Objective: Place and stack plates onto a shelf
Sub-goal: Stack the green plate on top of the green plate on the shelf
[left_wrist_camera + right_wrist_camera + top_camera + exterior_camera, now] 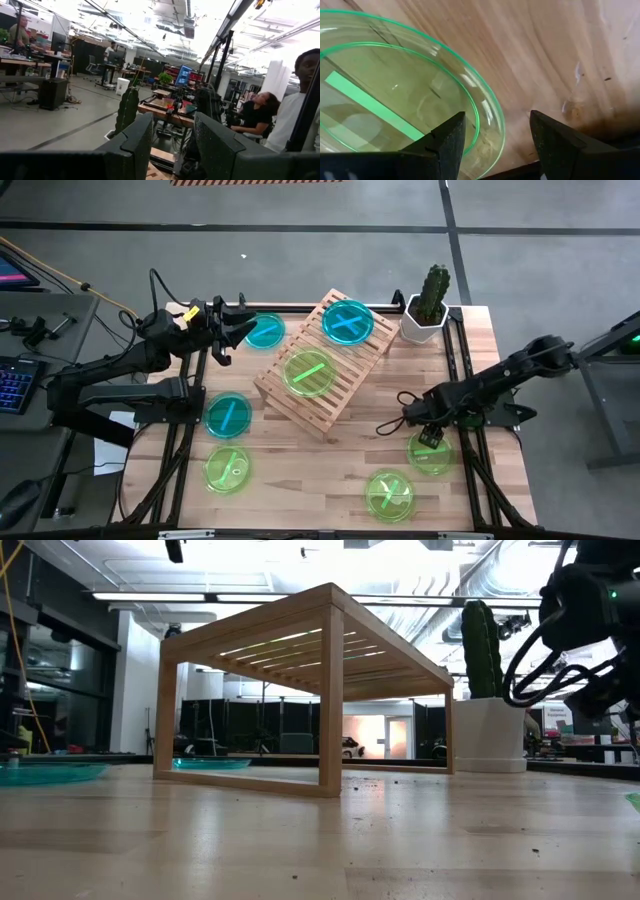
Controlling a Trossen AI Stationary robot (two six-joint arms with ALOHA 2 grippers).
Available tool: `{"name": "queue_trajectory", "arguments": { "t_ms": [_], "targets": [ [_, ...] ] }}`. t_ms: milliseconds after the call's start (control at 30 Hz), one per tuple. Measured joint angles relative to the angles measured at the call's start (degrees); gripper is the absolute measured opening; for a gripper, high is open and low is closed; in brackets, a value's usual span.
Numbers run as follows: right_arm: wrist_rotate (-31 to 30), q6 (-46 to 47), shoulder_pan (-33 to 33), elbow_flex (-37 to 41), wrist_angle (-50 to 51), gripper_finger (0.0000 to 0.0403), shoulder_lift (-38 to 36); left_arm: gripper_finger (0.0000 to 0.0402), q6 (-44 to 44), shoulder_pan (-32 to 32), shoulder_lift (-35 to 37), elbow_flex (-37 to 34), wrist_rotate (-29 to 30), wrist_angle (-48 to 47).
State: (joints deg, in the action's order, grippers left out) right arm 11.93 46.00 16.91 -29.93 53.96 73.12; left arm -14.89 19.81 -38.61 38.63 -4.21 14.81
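Room behind was a big open lab: grey floor with dark tape lines, bright ceiling lights, desks with monitors, seated person point(257, 114) beyond the left arm. Work surface was a light butcher-block wooden table point(330, 480) with dark specks on it. On it, set at an angle, the light wooden slatted rectangular shelf point(300, 402), carrying one teal-blue round translucent plate point(347, 322) at its far end and one lime-green round translucent plate point(308, 373) mid-rack. White pot with green cactus point(428, 305) stood at the far right corner. Loose plates on the table: teal pair left of the shelf point(228, 415) point(264, 331), lime-green ones front left point(227, 469), front right point(390, 493). Right gripper point(495, 135) was low over the lime-green striped plate point(395, 100) near the right edge, fingers apart, straddling its rim, not clamped. Left gripper point(172, 135) sat raised at the far left corner, fingers apart, holding nothing.
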Motion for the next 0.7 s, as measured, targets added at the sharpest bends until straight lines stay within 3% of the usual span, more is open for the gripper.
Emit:
{"name": "queue_trajectory", "arguments": {
  "t_ms": [200,600,700],
  "targets": [
    [0.4,2.2,0.0,0.0,-1.8,0.0173,1.8,0.0133,0.0,0.0,0.0,0.0,-0.1,0.0],
    [0.6,5.4,0.0,-0.1,-2.3,0.0012,2.9,0.0133,0.1,0.0,0.0,0.0,0.2,0.0],
    [0.5,6.0,0.0,-0.1,-2.3,0.0009,2.9,0.0133,0.1,0.0,0.0,0.0,0.3,0.0]
  ]
}}
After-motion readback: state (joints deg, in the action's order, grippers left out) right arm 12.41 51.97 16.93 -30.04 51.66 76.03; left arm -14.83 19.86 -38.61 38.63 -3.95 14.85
